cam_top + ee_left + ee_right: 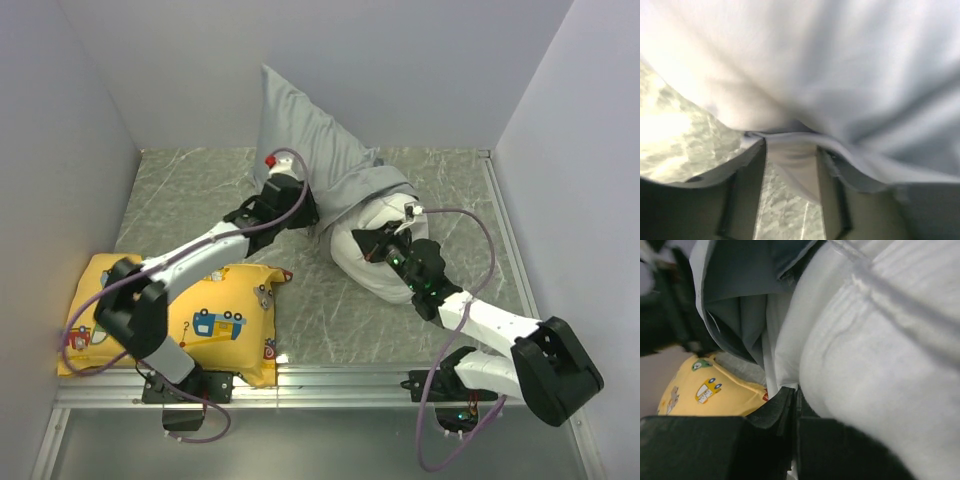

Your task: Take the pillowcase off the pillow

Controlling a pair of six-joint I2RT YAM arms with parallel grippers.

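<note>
The silver-grey pillowcase rises in a peak against the back wall and is bunched at its lower right. The white pillow bulges out of it there. My left gripper is at the pillowcase's lower left edge. In the left wrist view its jaws stand apart, with the pillowcase hem draped over the tips and sagging between them. My right gripper is against the pillow's left side. In the right wrist view it is shut on a thin white fold of the pillow, below the pillowcase.
A yellow cartoon-vehicle cushion lies at the near left under my left arm, and shows in the right wrist view. The marbled grey table top is walled at the back and both sides. A metal rail runs along the near edge.
</note>
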